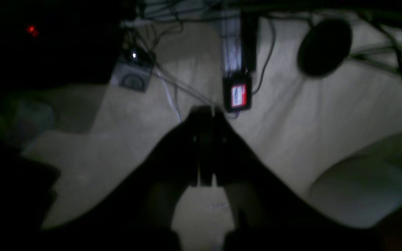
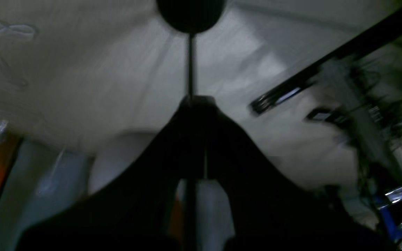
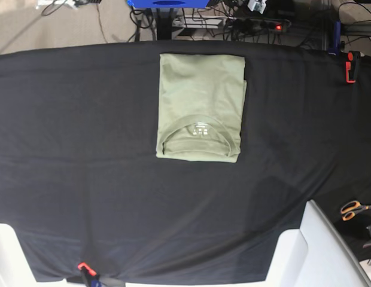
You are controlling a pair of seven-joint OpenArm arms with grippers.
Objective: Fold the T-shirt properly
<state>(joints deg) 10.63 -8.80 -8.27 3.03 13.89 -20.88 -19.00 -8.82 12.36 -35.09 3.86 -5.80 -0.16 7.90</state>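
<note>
t-shirt [image 3: 200,107] folded on black cloth [image 3: 84,179], apart from hands

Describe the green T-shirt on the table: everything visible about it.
The pale sage-green cotton-looking T-shirt lies folded into a neat, flat upright rectangle, sleeves tucked out of sight. Its round neckline sits near the bottom edge in the base view, with a small white printed label just inside it. A few soft creases run across the fabric. It rests on the black cloth covering the table, toward the far middle. Nothing else touches it, and no pincer is near it.
</note>
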